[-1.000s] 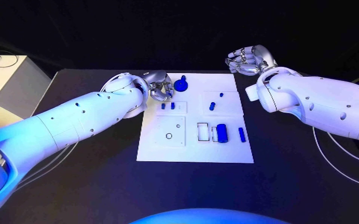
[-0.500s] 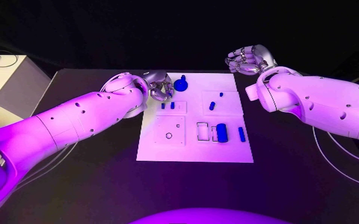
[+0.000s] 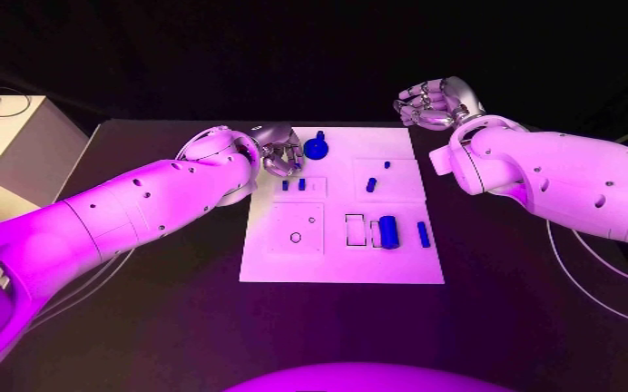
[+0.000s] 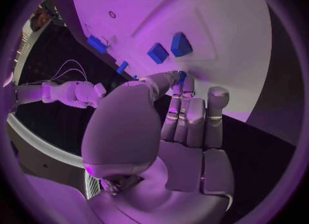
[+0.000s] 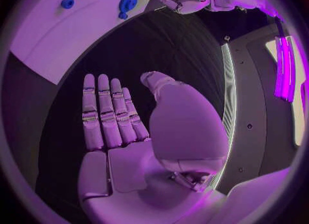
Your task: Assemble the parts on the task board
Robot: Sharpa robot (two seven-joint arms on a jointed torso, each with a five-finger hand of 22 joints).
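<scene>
The white task board (image 3: pixel 393 265) lies mid-table. My left hand (image 3: pixel 279 153) hovers over its far left corner, beside a round blue part (image 3: pixel 317 147). In the left wrist view the thumb meets the fingertips (image 4: pixel 175 82) on a small blue piece (image 4: pixel 182 74). Two short blue pegs (image 3: pixel 293 185) stand just in front of that hand. A blue cylinder (image 3: pixel 387 231) and a slim blue bar (image 3: pixel 423 235) lie on the board's right side. My right hand (image 3: pixel 436 103) is raised past the board's far right corner, its fingers (image 5: pixel 106 110) straight and holding nothing.
Two more small blue pieces (image 3: pixel 370 185) (image 3: pixel 387 166) sit in the board's right upper panel. A white box (image 3: pixel 26 142) stands at the table's left edge. The black table (image 3: pixel 157 319) stretches round the board.
</scene>
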